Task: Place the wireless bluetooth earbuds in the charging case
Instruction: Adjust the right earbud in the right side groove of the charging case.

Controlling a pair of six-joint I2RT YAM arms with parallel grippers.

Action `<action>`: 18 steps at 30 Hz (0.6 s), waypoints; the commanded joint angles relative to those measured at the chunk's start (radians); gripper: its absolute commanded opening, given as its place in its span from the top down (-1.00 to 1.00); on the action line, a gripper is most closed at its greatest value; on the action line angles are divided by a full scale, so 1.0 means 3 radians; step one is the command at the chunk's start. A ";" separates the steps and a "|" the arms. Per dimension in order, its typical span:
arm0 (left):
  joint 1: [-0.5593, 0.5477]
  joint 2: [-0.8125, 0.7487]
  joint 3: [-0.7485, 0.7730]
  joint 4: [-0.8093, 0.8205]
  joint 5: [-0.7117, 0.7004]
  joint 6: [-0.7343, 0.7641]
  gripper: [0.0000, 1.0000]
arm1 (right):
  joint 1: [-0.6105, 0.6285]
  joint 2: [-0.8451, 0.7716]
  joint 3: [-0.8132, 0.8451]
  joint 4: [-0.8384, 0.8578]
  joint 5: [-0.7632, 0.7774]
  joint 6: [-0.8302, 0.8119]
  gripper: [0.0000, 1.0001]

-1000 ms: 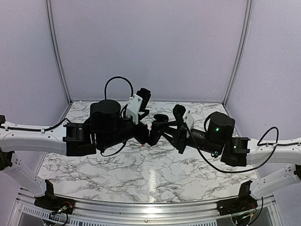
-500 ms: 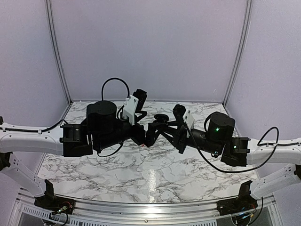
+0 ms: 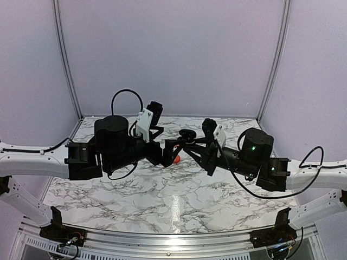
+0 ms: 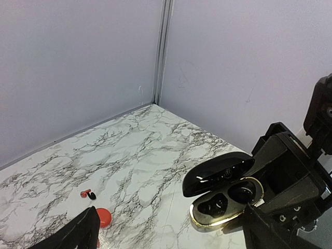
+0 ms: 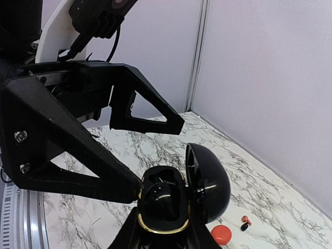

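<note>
Right gripper [image 5: 163,236]: clenched around the base of the black charging case [image 5: 161,203], which is held raised above the marble table [image 4: 145,150].
Black charging case: oval, gold-rimmed, upright in the right wrist view, with its lid [image 5: 208,188] swung open to one side.
Case wells: two dark hollows are seen in the left wrist view; whether either is filled cannot be told, as everything inside is black and glossy.
Left gripper [image 3: 169,151]: released, its fingers [image 4: 72,237] spread wide, nothing between them; it is placed just beside the held case, with one finger above it and one beside it in the right wrist view.
Red earbud [image 4: 84,193]: lying on the table, outside any case.
Black earbud [image 4: 92,196]: lying on the table, touching or nearly touching the red one.
Round red case [image 4: 103,217]: set on the table near the two earbuds, closed as far as can be seen, well apart from the black case.
</note>
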 commanded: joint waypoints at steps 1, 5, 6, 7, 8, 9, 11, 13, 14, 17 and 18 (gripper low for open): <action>0.0025 -0.0120 -0.0048 -0.0033 0.0131 0.0058 -0.98 | 0.0016 -0.0064 0.0051 0.0104 -0.0064 -0.0015 1.00; 0.0025 -0.0219 -0.0127 -0.0008 0.0265 0.0053 -0.98 | 0.0018 -0.0061 0.0017 0.0123 -0.0053 0.0003 1.00; 0.0025 -0.0265 -0.0154 -0.0005 0.0269 0.0051 -0.98 | 0.0018 -0.0064 0.0011 0.0118 -0.0060 0.0012 1.00; 0.0025 -0.0306 -0.0181 -0.0007 0.0267 0.0048 -0.98 | 0.0018 -0.0073 0.0001 0.0109 -0.0063 0.0026 1.00; 0.0025 -0.0359 -0.0216 -0.0009 0.0268 0.0050 -0.98 | 0.0018 -0.0094 -0.0016 0.0113 -0.0066 0.0053 1.00; 0.0031 -0.0409 -0.0248 -0.0012 0.0280 0.0049 -0.98 | 0.0018 -0.0132 -0.0037 0.0113 -0.0077 0.0071 1.00; 0.0060 -0.0528 -0.0332 -0.0029 0.0329 0.0040 -0.98 | 0.0013 -0.0207 -0.0081 0.0095 -0.0136 0.0101 1.00; 0.0144 -0.0652 -0.0461 -0.0038 0.0486 0.0030 -0.98 | 0.0004 -0.0281 -0.0120 0.0040 -0.0252 0.0114 1.00; 0.0182 -0.0729 -0.0513 -0.0044 0.0556 0.0027 -0.98 | -0.0008 -0.0320 -0.0139 0.0007 -0.0315 0.0121 1.00; 0.0238 -0.0886 -0.0660 -0.0062 0.0757 0.0092 -0.98 | -0.0063 -0.0401 -0.0172 -0.0113 -0.0519 0.0142 1.00; 0.0244 -0.0930 -0.0697 -0.0074 0.0823 0.0145 -0.98 | -0.0095 -0.0415 -0.0174 -0.0181 -0.0620 0.0157 1.00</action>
